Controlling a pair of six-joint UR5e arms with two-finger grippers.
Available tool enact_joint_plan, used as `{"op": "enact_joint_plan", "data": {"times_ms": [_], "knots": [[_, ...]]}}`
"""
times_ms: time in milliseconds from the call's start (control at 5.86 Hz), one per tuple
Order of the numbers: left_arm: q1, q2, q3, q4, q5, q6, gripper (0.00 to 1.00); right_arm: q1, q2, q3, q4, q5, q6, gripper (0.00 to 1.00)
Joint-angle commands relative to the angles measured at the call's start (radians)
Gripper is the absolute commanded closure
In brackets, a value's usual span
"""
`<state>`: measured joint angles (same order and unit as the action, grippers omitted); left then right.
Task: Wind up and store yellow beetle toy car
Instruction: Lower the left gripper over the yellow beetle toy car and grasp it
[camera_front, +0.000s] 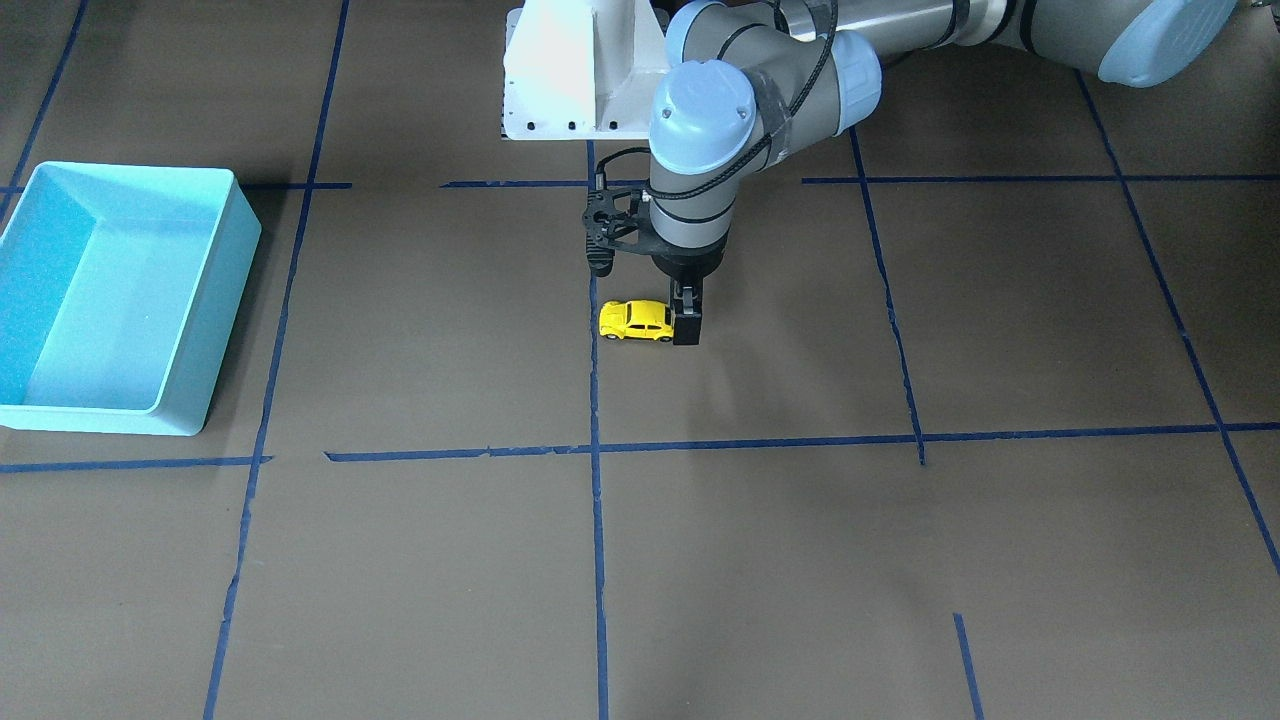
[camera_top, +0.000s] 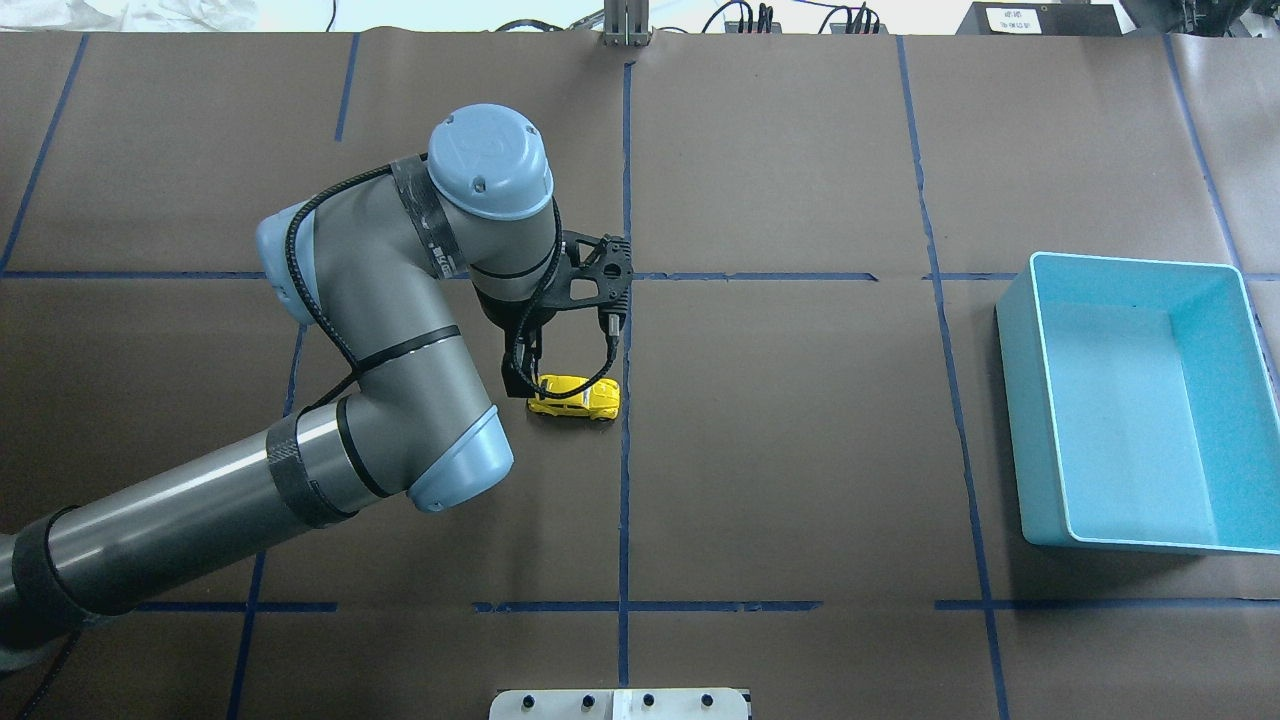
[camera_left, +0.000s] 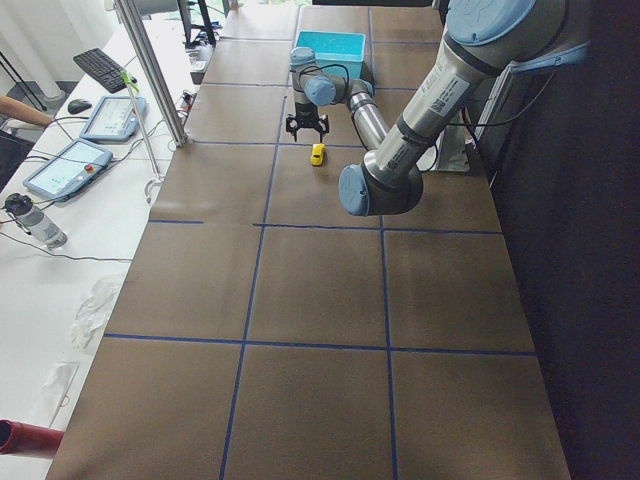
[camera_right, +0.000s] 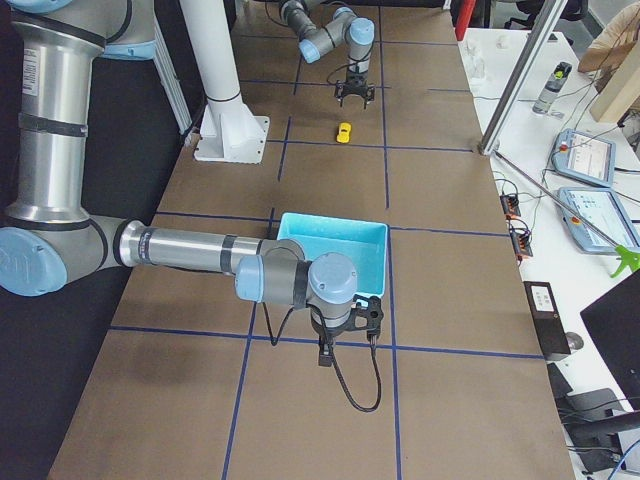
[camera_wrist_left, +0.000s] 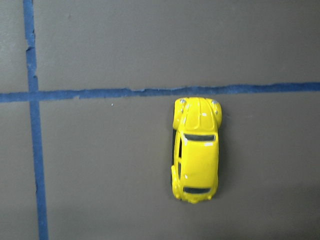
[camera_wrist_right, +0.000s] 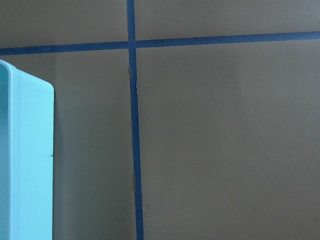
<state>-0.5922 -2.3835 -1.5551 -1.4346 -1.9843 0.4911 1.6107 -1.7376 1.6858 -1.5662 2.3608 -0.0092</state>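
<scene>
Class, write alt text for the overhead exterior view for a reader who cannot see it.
A tiny yellow beetle-shaped toy car sits on a brown table, the left gripper low beside one end. A light blue rectangular plastic bin stands far right.

Brown paper-covered table (camera_top: 800, 450), blue tape grid. Small yellow beetle toy car (camera_top: 575, 398) sits mid-table. Light-blue rectangular plastic bin (camera_top: 1030, 420) sits at the right end.

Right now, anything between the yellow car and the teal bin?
Overhead view shows only bare brown table and blue tape lines between yellow beetle toy car and teal bin.
</scene>
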Motion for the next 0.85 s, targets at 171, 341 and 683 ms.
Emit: {"op": "enact_joint_plan", "data": {"times_ms": [171,341,683], "knots": [[0.046,-0.009,0.050,-0.040,0.058,-0.023,0.00,0.000,0.000,0.000,0.000,0.000,0.000,0.00],[0.048,-0.017,0.071,-0.040,0.058,-0.017,0.00,0.000,0.000,0.000,0.000,0.000,0.000,0.00],[0.049,-0.031,0.114,-0.041,0.058,-0.019,0.00,0.000,0.000,0.000,0.000,0.000,0.000,0.00]]}}
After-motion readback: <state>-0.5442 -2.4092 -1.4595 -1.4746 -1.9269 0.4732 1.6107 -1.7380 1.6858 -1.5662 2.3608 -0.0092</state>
